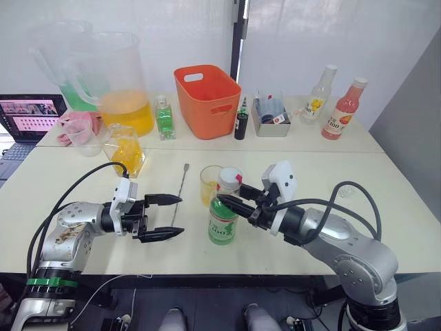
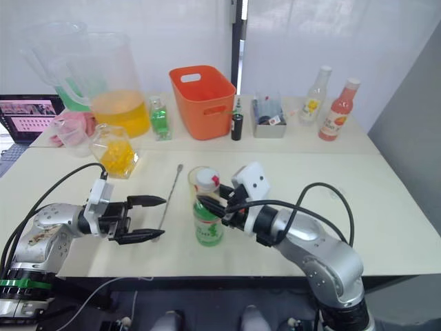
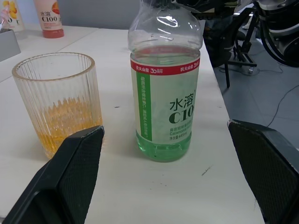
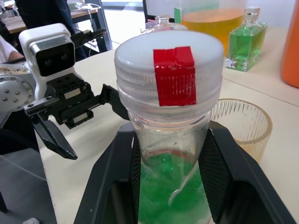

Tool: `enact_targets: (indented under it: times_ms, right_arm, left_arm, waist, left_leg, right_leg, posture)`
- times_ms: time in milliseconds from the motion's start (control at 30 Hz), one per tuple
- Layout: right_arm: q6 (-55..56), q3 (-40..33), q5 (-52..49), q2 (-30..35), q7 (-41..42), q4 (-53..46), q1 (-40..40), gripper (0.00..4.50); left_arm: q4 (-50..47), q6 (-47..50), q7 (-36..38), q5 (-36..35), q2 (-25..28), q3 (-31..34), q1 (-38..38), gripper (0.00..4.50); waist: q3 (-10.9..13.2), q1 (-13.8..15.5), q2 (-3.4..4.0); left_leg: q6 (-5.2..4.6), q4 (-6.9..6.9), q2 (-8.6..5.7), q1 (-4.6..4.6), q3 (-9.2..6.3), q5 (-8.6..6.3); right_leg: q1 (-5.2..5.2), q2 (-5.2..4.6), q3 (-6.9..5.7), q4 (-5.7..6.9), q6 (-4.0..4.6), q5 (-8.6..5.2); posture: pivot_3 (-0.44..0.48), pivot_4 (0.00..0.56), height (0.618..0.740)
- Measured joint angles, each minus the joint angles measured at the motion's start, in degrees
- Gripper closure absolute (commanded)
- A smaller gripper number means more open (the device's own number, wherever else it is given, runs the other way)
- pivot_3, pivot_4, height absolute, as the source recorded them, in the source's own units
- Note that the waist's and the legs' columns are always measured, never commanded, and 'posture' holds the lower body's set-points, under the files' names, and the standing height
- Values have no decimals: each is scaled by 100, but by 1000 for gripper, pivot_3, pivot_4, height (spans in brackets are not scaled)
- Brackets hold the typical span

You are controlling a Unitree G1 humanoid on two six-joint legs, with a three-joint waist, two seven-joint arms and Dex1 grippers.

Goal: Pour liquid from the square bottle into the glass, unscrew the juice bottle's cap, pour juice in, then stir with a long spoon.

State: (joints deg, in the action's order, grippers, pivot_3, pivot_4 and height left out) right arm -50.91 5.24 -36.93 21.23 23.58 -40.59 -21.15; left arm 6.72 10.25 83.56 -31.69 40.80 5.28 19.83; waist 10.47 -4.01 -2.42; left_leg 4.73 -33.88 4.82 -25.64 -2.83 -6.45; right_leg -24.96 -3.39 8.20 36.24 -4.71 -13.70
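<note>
The juice bottle (image 1: pixel 222 210) stands upright near the front middle of the worktop (image 1: pixel 386 207), white cap (image 4: pixel 169 67) on, a strip of red tape across the cap's top, green liquid in its lower part. The right gripper (image 1: pixel 227 201) has its jaws clamped on the bottle's neck just under the cap; in the right wrist view the two black fingers (image 4: pixel 117 172) press the clear plastic on either side. The ribbed glass (image 1: pixel 209 183) stands just beside the bottle at about 11 o'clock from it, with orange liquid in about its lower half. The long spoon (image 1: pixel 179 193) lies flat on the worktop at about 9 o'clock from the glass, running away from the robot.

The left gripper (image 1: pixel 171 216) hovers at about 9 o'clock from the bottle, apart from it, its jaws spread wide and holding nothing. The left wrist view looks between its fingertips (image 3: pixel 70 172) at bottle and glass side by side.

At 10 o'clock from the glass stands an angular bottle (image 1: pixel 126 149) with yellow contents. Along the back of the worktop stand a big jug of orange liquid (image 1: pixel 122 93), the square bottle (image 1: pixel 164 118) with green liquid, an orange basket (image 1: pixel 207 101), and at about 2 o'clock two more drink bottles (image 1: pixel 332 103).
</note>
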Motion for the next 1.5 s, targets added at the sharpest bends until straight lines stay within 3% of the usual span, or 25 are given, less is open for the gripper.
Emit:
enact_targets:
  times_ms: [133, 200, 433, 733, 933, 1233, 1333, 1500]
  right_arm:
    - [309, 129, 131, 141, 282, 153, -13, 3282]
    - [385, 169, 186, 169, 383, 192, -32, 2266]
    - [414, 39, -180, 406, 813, 279, -95, 23]
    - [536, -1248, -907, 1836, 1975, 214, 310, 23]
    - [524, -2693, -1404, 2962, 2829, 546, 1073, 23]
    - [482, -4134, -1832, 3235, 3224, 625, 2293, 23]
    - [588, -4199, -1757, 3198, 3288, 621, 2617, 23]
    - [679, -4184, -1840, 3256, 3253, 601, 2472, 23]
  left_arm:
    - [-110, 5, 1, -1, 56, 45, -65, 0]
    - [-141, 6, -1, -2, 60, 54, -94, 0]
    - [-255, 11, -31, -13, 165, 213, -250, 0]
    - [-224, 70, -43, -62, 163, 293, -212, 0]
    - [28, 117, -99, -139, 174, 434, 71, 0]
    - [38, 237, -100, -271, 373, 745, -94, 0]
    - [-266, 698, -223, -657, 424, 946, -216, 0]
    - [-952, 1013, -409, -939, 460, 992, -181, 0]
  waist:
    - [-1, -3, -1]
    - [-1, -6, -1]
    - [0, 18, -1]
    - [-1, 62, -1]
    - [-2, 102, -3]
    - [-3, 111, -6]
    - [-3, 120, -6]
    - [-3, 122, -6]
  left_leg:
    - [0, 0, 1, 6, 0, 0]
    - [0, 0, 0, 8, 0, 0]
    - [0, -1, 0, 5, 1, 0]
    - [0, -2, 0, 9, 1, 0]
    - [0, -4, -1, 15, 2, 0]
    - [1, -6, -1, 20, 1, -1]
    - [2, -10, -1, 22, 2, -1]
    - [31, -13, -2, 45, 1, -20]
  right_leg:
    - [5, 0, 0, 0, 0, 0]
    - [5, 0, 0, 0, 0, 0]
    - [8, -1, 0, -4, 0, 0]
    - [13, -2, 0, -8, 0, -1]
    - [22, -2, 1, -13, 0, -1]
    - [30, -2, 0, -14, 0, -1]
    - [32, -4, 0, -15, 0, -1]
    - [58, -5, 0, -23, 0, -1]
  posture:
    - [0, 150, 740]
    - [0, 150, 740]
    - [0, 150, 740]
    - [0, 150, 740]
    - [0, 150, 740]
    - [0, 150, 740]
    - [0, 150, 740]
    - [0, 150, 740]
